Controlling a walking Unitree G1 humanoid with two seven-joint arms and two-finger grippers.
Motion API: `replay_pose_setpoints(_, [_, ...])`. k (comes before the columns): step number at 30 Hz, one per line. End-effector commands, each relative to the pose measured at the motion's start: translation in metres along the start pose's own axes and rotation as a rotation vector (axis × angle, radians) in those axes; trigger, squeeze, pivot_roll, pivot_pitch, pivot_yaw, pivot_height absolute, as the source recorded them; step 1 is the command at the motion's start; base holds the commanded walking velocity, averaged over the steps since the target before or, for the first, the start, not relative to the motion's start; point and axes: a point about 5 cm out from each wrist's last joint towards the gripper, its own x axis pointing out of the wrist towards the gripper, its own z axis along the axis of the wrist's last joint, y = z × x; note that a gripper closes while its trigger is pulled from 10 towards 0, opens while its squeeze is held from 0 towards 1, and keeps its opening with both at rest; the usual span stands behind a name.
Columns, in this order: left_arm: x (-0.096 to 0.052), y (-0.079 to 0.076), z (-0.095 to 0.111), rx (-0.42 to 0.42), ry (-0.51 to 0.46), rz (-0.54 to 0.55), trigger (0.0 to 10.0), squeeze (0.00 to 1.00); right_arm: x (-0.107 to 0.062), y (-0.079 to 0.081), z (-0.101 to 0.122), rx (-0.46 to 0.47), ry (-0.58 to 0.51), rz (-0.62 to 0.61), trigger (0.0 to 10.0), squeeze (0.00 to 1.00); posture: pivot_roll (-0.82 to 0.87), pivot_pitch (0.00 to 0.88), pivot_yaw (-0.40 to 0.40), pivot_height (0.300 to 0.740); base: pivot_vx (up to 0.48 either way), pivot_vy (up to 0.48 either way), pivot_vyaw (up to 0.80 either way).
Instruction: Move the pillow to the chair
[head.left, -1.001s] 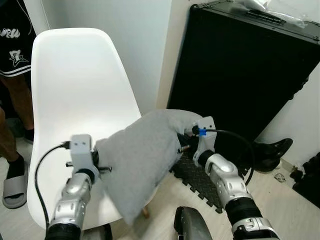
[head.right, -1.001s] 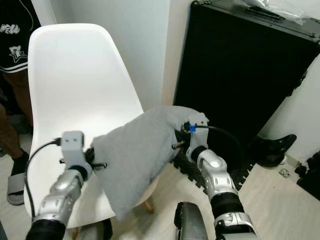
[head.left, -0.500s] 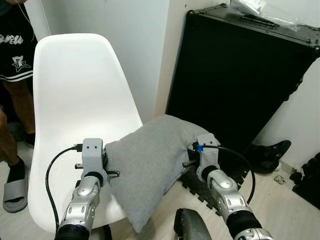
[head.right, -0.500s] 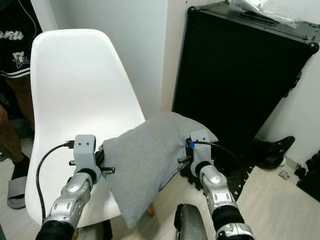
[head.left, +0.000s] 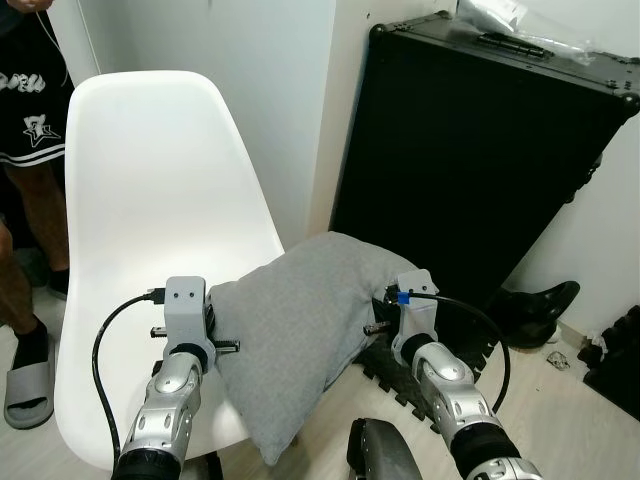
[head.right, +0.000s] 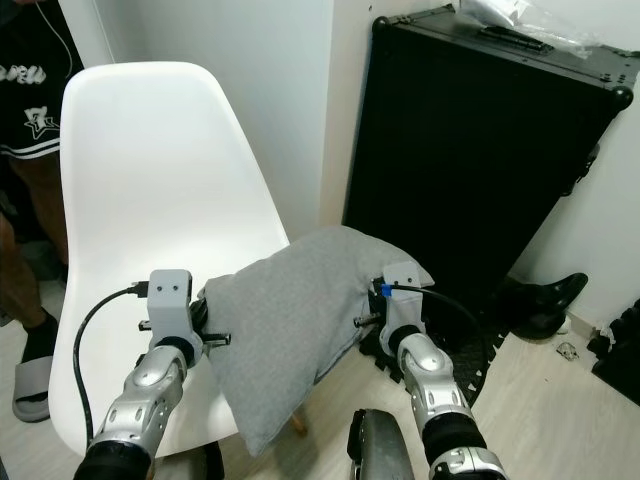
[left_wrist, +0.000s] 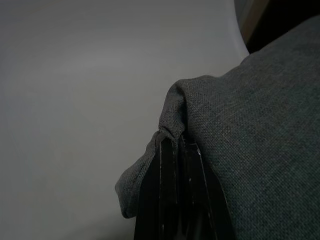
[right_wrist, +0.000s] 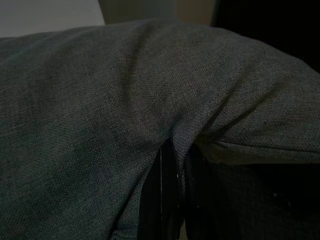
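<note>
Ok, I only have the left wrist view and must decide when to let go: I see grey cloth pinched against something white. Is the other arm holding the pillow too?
Observer: Yes, the right gripper is shut on the far edge of the pillow.
Operator: Is the pillow on the chair?
Observer: Partly over it. It hangs between the left gripper and the right, overlapping the right front edge of the chair.
Operator: Anything on that side?
Observer: A big black case leans against the wall right of the chair.
</note>
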Motion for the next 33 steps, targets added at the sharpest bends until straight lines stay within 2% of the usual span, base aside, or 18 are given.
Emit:
replay_pose_setpoints(1, [-0.0001, -0.0069, -0.0011, -0.007, -0.009, -0.018, 10.0, 0.0, 0.0027, 0.0051, 0.008, -0.01, -0.045, 0.029, 10.0, 0.0, -0.02, 0.041, -0.106, 0.613, 0.0, 0.0, 0.0])
replay_pose_setpoints(23, [-0.0007, -0.0073, -0.0026, -0.012, -0.011, -0.019, 10.0, 0.0, 0.0022, 0.0043, 0.0071, -0.017, -0.046, 0.036, 10.0, 0.0, -0.02, 0.046, -0.108, 0.698, 0.0, 0.0, 0.0])
replay_pose_setpoints(33, [-0.0006, -0.0045, -0.0044, -0.008, 0.001, -0.006, 10.0, 0.0, 0.0027, 0.0047, 0.0032, -0.069, -0.021, 0.013, 10.0, 0.0, -0.02, 0.046, -0.105, 0.698, 0.0, 0.0, 0.0])
